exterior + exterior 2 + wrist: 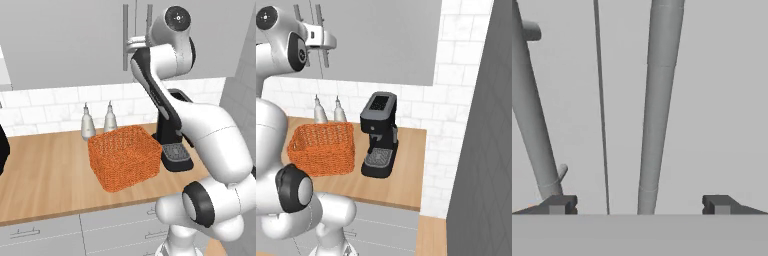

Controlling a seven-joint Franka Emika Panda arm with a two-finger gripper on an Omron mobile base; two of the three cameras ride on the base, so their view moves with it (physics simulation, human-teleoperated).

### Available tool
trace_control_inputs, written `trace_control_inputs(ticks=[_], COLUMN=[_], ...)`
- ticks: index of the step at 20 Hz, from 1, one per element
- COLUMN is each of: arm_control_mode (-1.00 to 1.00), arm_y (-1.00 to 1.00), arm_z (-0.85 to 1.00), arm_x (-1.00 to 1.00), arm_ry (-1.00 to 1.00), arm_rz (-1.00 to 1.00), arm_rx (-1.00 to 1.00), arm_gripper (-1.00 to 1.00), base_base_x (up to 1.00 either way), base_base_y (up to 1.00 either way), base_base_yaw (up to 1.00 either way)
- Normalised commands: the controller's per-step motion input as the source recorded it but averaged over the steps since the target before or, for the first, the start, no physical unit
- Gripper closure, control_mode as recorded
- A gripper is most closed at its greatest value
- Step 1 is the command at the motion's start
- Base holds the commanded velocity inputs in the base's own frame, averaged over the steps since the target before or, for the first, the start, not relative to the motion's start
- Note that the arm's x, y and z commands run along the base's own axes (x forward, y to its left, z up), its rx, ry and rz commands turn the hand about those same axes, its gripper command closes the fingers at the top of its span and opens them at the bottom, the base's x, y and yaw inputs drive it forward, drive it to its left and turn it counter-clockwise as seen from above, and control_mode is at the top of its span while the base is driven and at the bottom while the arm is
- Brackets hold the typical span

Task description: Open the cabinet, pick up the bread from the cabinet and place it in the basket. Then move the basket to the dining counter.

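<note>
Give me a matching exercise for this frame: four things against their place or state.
1. cabinet
2. basket
3. coffee machine
4. gripper

a. open, a bar handle between its fingertips
b. black, beside the basket's right side in both base views
c. doors shut
d. orange, on the wooden worktop

Pairs: 1-c, 2-d, 3-b, 4-a

A: Bkgd around the coffee machine (379,135)?
B: Black, standing on wooden worktop (45,175). White tiled wall (50,107) behind. Two grey bottles (98,121) left of it, against the tiles.
A: Below? Right?
B: Grey drawers (60,230) w/ short horiz. handles under it. Tall grey panel (486,150) right of it. Even, flat light.
</note>
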Motion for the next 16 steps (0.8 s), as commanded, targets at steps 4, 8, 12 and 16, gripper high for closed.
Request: trace_control_inputs(ticks=[4, 8, 12, 16], arm_control_mode=[-1.00, -1.00, -1.00, -1.00], arm_y=[0.00, 0.00, 0.00, 0.00], arm_z=[-0.08, -0.17, -0.16, -0.20], arm_x=[0.53, 0.55, 0.53, 0.48], arm_ry=[0.00, 0.00, 0.00, 0.00], arm_rz=[0.00, 0.00, 0.00, 0.00], arm_rx=[0.00, 0.00, 0.00, 0.00], arm_gripper=[-1.00, -1.00, -1.00, 1.00], base_base_x=[0.00, 0.00, 0.00, 0.00], base_base_y=[0.00, 0.00, 0.00, 0.00], base_base_yaw=[0.00, 0.00, 0.00, 0.00])
